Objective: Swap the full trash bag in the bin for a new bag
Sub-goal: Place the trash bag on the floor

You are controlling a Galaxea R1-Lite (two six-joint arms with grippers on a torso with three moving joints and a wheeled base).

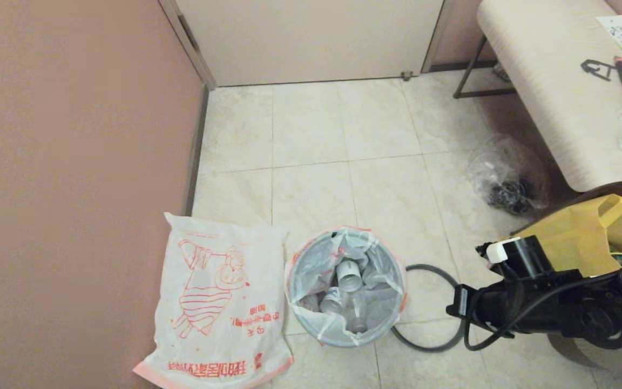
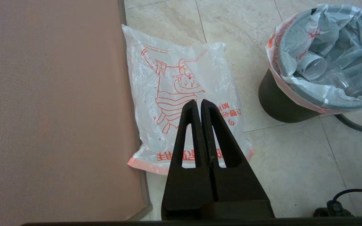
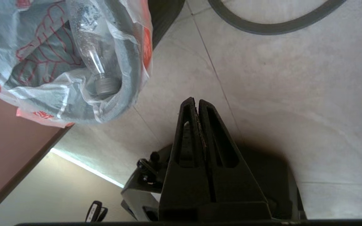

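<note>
Two grippers show, both with jaws pressed together and holding nothing. The right gripper (image 3: 196,102) hangs over bare floor tile, just beside the bin (image 2: 278,103); its arm reaches in low from the right in the head view. The left gripper (image 2: 198,103) hovers above the new bag (image 1: 216,308), apart from it. One full trash bag (image 1: 346,286) sits inside the one bin, its pink-orange rim folded over the edge, with several clear bottles (image 1: 350,278) inside; their exact number cannot be told. One new bag lies flat on the floor between the wall and the bin, just beside it. One dark-grey ring (image 1: 435,324) lies on the tile at the bin's other side. One yellow tote (image 1: 586,237) and one clear bag (image 1: 508,175) of dark items stand farther right.
</note>
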